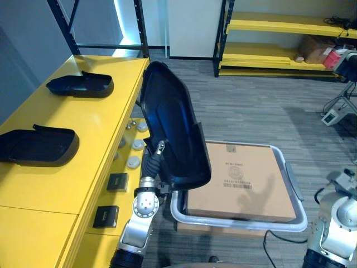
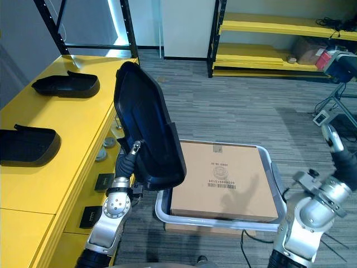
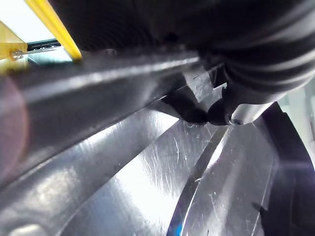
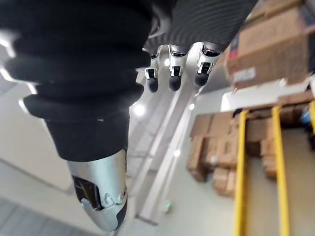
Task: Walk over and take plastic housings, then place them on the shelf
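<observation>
**Clerk:** Item one, the held housing [image 1: 173,128]. Where was it?
**Keeper:** It stood upright just off the yellow shelf's [image 1: 95,125] open edge. The left hand [image 1: 152,163] clasped it, thumb over its rim.
**Clerk:** Handling advice?
**Keeper:** In my judgement it wanted carrying across that edge and tipping flat. It belonged on the shelf's bare stretch, clear of the far housing [image 1: 81,85] and near housing [image 1: 38,147] that lay there. Release only once it rested.
**Clerk:** Item two, the right hand [image 4: 170,73]?
**Keeper:** Its fingers hung loose and held nothing, well away from the shelf.
**Clerk:** Surface and room?
**Keeper:** The shelf top was smooth, glossy and level. Beside the shelf sat a cardboard box [image 1: 245,184] in a grey tote [image 1: 240,223]. Grey carpet [image 1: 251,106] ran beyond the shelf to yellow racking [image 1: 279,25].
</observation>
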Controlling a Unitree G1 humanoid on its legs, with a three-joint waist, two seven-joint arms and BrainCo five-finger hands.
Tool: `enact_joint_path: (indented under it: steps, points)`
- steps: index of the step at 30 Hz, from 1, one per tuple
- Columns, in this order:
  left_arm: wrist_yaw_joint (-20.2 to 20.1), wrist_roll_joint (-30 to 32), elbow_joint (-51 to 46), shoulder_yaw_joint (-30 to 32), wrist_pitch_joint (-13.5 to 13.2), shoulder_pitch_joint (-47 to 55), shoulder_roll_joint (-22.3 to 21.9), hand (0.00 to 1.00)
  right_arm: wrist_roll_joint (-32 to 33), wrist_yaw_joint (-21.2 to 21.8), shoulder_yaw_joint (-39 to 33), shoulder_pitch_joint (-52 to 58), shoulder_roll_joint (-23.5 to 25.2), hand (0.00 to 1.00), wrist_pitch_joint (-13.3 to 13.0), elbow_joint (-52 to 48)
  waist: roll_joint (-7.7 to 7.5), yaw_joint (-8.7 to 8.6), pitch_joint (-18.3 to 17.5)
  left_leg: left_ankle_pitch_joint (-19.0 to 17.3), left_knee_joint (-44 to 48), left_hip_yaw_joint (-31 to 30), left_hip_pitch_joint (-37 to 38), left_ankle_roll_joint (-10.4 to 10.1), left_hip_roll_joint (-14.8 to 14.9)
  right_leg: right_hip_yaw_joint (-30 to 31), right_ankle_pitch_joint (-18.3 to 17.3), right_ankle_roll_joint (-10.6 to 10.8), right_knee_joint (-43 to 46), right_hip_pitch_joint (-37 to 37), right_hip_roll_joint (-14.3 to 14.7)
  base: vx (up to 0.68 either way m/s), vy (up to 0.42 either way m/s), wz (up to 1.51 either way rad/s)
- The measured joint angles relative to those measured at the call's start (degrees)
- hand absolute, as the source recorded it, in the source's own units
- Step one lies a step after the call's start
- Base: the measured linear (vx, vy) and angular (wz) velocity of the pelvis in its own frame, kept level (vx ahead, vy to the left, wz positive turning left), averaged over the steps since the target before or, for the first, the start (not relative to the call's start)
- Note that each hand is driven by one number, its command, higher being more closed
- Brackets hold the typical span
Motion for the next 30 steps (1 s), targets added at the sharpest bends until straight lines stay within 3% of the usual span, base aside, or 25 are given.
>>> enact_joint_path:
  steps: [3,6,8,10,15,19,21,23,25,26,27,29,30]
  points:
    - [-0.4,-1.2,-0.2,0.8,-0.4,0.4,0.0,1.00,2.6,5.9,1.8,4.1,-0.3,0.00,3.7,20.3,0.47,0.03,-0.1,0.0,0.0,0.4,0.2,0.0,0.1,0.4,0.0,0.0,0.0,0.1,0.1,-0.01,-0.013,-0.05]
    - [-2.3,-2.0,-0.2,1.4,-0.7,0.6,0.9,1.00,4.8,14.1,6.0,5.9,0.4,0.00,7.3,35.2,1.22,-0.03,-0.1,0.0,0.1,0.4,0.5,0.0,0.2,0.2,0.0,0.0,0.1,0.4,0.1,0.00,0.000,0.00]
    - [-3.3,-2.1,-0.2,1.6,-0.9,1.0,1.3,1.00,4.6,17.2,7.7,6.5,2.0,0.00,8.6,41.1,1.61,-0.08,0.0,0.0,0.1,0.4,1.3,0.0,0.2,0.2,0.0,0.0,0.2,1.2,0.0,0.00,0.000,0.00]
    - [-3.9,-2.2,-0.2,1.7,-1.4,2.1,1.7,1.00,3.8,18.9,10.0,6.8,3.3,0.00,9.9,43.9,1.91,-0.06,0.0,-0.1,0.0,0.4,2.1,-0.1,0.2,0.2,-0.1,-0.1,0.2,1.9,0.0,-0.06,-0.008,0.01]
    - [-4.6,-2.4,0.0,1.3,-1.6,4.7,1.9,1.00,-1.1,20.0,17.1,6.7,5.2,0.00,10.0,45.0,2.01,0.15,0.3,0.0,-0.3,-1.5,2.4,-0.6,0.1,-1.9,-0.7,-0.2,1.1,2.5,-0.1,-0.07,-0.013,0.19]
    - [-5.1,-2.4,0.0,-0.6,-1.6,5.8,2.6,1.00,-2.7,19.9,21.1,6.6,5.5,0.00,9.7,45.2,0.63,1.38,1.1,0.7,-0.7,-5.2,1.5,-1.0,0.0,-5.4,-2.1,-0.5,1.7,3.9,-0.3,-0.06,-0.032,0.54]
    - [-5.1,-2.4,-0.4,-0.8,-1.7,5.3,2.3,1.00,-3.5,19.6,23.4,5.7,5.0,0.00,9.5,45.2,0.67,2.75,2.5,1.9,0.1,-9.6,-0.7,-1.6,-0.2,-9.0,-3.7,-0.3,5.0,2.5,-0.7,-0.01,-0.054,0.82]
    - [-4.8,-2.4,-2.4,-1.5,-1.7,5.1,2.2,1.00,-4.3,19.4,25.5,5.0,4.2,0.00,9.2,45.5,0.20,2.99,4.8,4.0,1.0,-13.2,-3.5,-2.5,-0.7,-14.2,-5.2,-0.7,7.6,1.7,-1.4,-0.05,-0.058,1.47]
    - [-4.4,-2.4,-4.3,-1.6,-1.9,4.9,2.1,1.00,-5.0,18.9,25.5,4.0,4.0,0.00,9.2,45.9,0.46,3.22,5.7,1.3,-0.7,-7.2,-6.8,0.0,0.5,-21.2,-5.6,-1.0,8.1,1.0,-2.0,-0.07,-0.023,1.82]
    - [-3.7,-2.4,-4.6,-2.3,-2.1,4.1,2.2,1.00,-5.8,18.5,25.7,3.9,3.9,0.00,9.1,46.0,0.22,3.01,6.0,-0.2,0.7,4.2,-8.4,1.6,2.8,-25.0,-5.6,-1.0,8.2,1.1,-3.0,0.01,0.054,1.85]
    - [-3.3,-2.4,-4.6,-3.0,-2.4,3.6,1.9,1.00,-6.6,18.3,26.7,3.2,3.1,0.00,9.1,45.9,0.78,3.10,6.2,-0.6,4.3,18.1,-9.7,2.2,7.1,-28.1,-5.7,-1.1,8.6,1.3,-3.4,0.05,0.089,1.71]
    - [-2.5,-4.0,-4.6,-4.6,-2.7,2.6,1.1,1.00,-6.8,17.9,27.0,2.5,2.4,0.00,9.3,46.1,1.79,3.46,6.6,1.8,11.8,27.6,-11.2,2.2,11.0,-31.2,-8.1,-0.3,12.3,2.7,-4.6,0.10,0.128,1.43]
    - [-2.5,-4.8,-4.6,-6.3,-2.8,1.5,1.1,1.00,-7.2,17.8,27.4,2.3,2.4,0.00,9.4,47.1,1.28,3.37,6.7,1.7,14.1,25.7,-12.3,1.9,9.6,-33.3,-10.0,0.7,14.5,3.4,-6.3,0.06,0.117,1.41]
